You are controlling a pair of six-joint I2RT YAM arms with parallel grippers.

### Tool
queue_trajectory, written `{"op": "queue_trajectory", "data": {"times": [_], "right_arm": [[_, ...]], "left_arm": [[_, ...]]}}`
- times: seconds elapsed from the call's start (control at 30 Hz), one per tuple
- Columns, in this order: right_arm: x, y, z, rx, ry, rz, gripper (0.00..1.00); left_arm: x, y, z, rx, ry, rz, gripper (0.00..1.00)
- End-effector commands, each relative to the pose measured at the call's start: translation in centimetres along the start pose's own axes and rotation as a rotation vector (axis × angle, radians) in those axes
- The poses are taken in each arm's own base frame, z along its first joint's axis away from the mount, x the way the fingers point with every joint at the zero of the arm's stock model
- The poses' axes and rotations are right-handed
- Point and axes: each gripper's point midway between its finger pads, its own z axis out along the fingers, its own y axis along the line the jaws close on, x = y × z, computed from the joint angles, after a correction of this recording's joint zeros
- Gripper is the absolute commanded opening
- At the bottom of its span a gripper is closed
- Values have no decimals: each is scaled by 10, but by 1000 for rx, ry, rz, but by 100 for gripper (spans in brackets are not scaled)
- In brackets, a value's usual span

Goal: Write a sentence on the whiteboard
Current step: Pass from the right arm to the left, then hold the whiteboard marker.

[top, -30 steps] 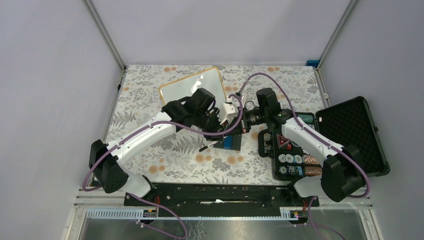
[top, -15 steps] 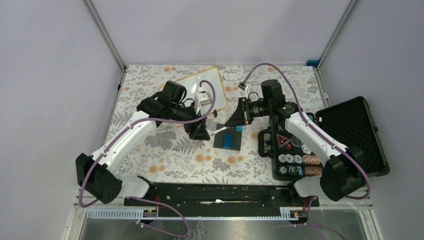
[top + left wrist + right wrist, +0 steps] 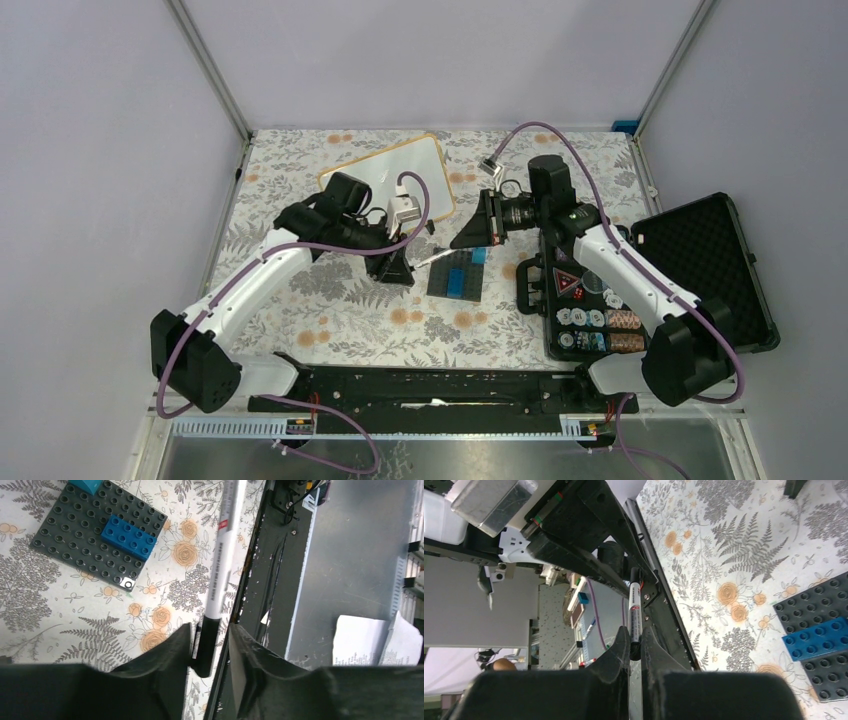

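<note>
The left gripper [image 3: 210,632] has drawn back toward the left side of the desk [image 3: 340,310] from where both hands were bunched over the dark grey brick plate [image 3: 445,285]. The right gripper [image 3: 635,635] has shifted a little toward the far edge. The marker [image 3: 222,555] spans the gap between them. The right jaws are clamped tight on one end, while the left jaws stand partly open around its black cap, a sliver of space showing. The whiteboard [image 3: 415,165] lies tilted at the desk's far edge, left of centre.
</note>
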Motion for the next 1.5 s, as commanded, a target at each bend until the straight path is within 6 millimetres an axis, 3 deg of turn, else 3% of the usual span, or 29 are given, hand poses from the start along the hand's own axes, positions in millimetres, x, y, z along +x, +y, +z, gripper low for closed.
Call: {"op": "queue_trajectory", "data": {"times": [0.0,0.03,0.07,0.1,0.13,0.2,0.67,1.0,1.27,1.47], "right_arm": [[-1,22,-6,-80,-5,-31,0],[0,23,-6,-87,-1,-34,0],[1,25,-6,-102,8,-45,9],[4,27,-7,-121,21,-59,26],[7,29,-8,-141,36,-70,43],[11,34,-9,-178,61,-83,56],[32,34,9,-209,148,-40,45],[49,30,19,-176,190,-61,49],[58,29,24,-163,214,-84,41],[64,28,28,-157,230,-81,40]], "left_arm": [[-10,-7,0,36,-47,55,25],[-10,-8,-1,39,-49,58,13],[-10,-9,-1,44,-50,61,6],[-10,-10,-1,50,-52,68,1],[-9,-11,-1,57,-51,77,0],[-7,-13,-2,64,-45,86,0],[-4,-36,7,157,7,149,0],[-9,-33,8,137,12,140,0],[-12,-33,9,145,12,133,0],[-15,-33,10,154,8,138,0]]}}
